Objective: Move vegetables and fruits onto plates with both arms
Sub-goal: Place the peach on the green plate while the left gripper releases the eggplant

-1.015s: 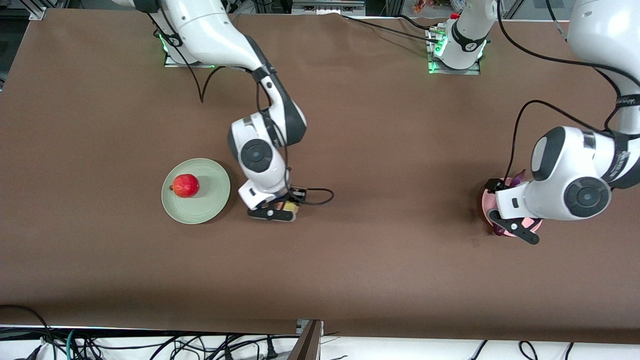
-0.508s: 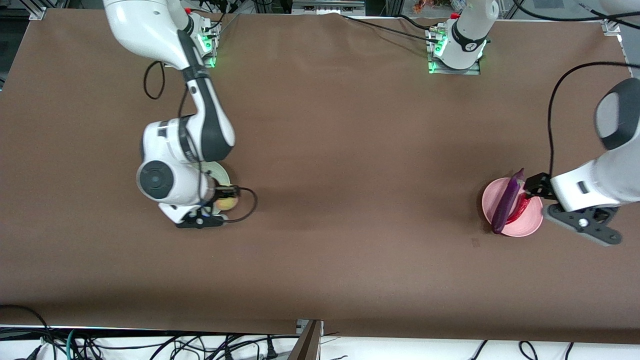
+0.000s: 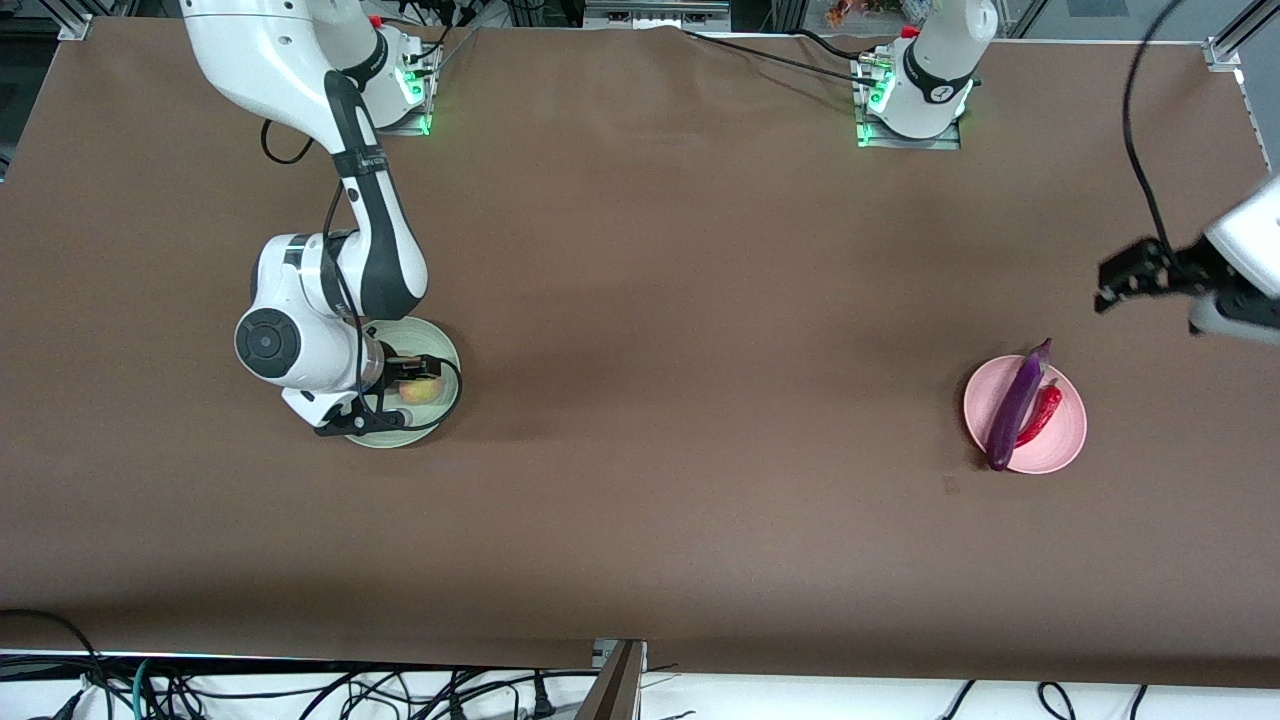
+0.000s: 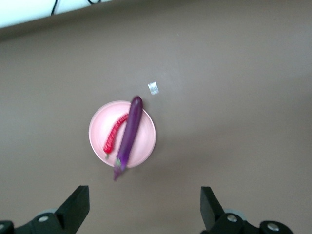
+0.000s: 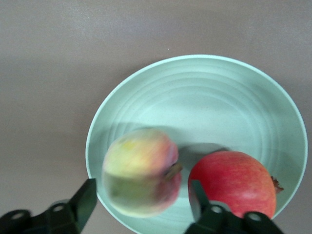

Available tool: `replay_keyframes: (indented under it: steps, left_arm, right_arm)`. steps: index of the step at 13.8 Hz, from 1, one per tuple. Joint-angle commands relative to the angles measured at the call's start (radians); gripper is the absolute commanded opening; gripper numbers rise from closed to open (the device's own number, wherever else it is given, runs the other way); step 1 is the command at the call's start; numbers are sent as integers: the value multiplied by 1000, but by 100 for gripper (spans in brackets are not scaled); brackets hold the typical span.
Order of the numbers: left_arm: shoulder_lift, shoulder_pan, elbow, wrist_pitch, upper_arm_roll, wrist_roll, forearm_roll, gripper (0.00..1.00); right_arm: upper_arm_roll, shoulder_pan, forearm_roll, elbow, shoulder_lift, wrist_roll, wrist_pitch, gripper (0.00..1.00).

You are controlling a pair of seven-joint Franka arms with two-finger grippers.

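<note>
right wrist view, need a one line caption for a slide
Open right gripper around a peach beside a pomegranate on the pale green plate.

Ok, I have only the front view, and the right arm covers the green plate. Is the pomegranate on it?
Observer: Yes, the right wrist view shows the pomegranate lying on the green plate.
Operator: Does the right gripper hold the peach?
Observer: No. The right gripper is low over the plate, and its fingers stand open on either side of the peach, which lies beside the pomegranate.
Operator: And the left gripper, is it empty?
Observer: Yes. The left gripper is open with nothing between its fingers, up over the table beside the pink plate.
</note>
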Motion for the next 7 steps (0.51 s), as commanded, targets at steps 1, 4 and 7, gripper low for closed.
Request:
replay_keyframes:
  steps: [1,4,7]
  left_arm:
    - [-162,-86,-245,137,83,-14,-24,100]
    - [-97,-80,-173,107,84,-39,-24,100]
    - [-74,-80,-130,61,80,-42,-19,100]
  right_arm:
    - [-3,-10,20,-10,-37,-19,4,100]
    - [-21,-4,16,22,-75,-13,-36,100]
    - [-41,-4,-17,27,-190,-17,-111,100]
